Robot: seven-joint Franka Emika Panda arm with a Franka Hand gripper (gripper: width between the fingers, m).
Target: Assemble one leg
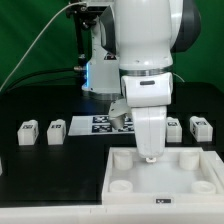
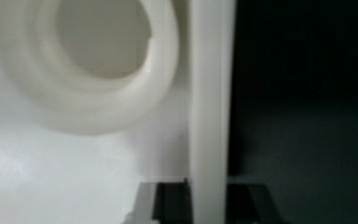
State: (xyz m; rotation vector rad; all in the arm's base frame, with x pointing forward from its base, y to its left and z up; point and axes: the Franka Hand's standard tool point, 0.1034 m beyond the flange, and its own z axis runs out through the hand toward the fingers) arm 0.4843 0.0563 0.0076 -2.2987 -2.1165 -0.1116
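My gripper [image 1: 150, 157] points straight down at the back rim of the large white square tray piece [image 1: 190, 186]. In the wrist view the two dark fingers [image 2: 169, 203] stand on either side of the tray's upright rim wall [image 2: 210, 90], pressed against it, with the gripper [image 2: 210, 192] shut on that wall. A round corner socket [image 2: 91, 75] of the tray shows close beside the wall. Two legs [image 1: 28, 132] [image 1: 57, 130] lie on the table at the exterior view's left. Two more legs [image 1: 200, 127] [image 1: 174, 128] lie at the right, one partly hidden behind the arm.
The marker board [image 1: 98, 124] lies flat behind the tray, partly hidden by the arm. The black table [image 1: 40, 165] runs around the tray. The robot's base [image 1: 98, 70] stands at the back with a cable running up to the left.
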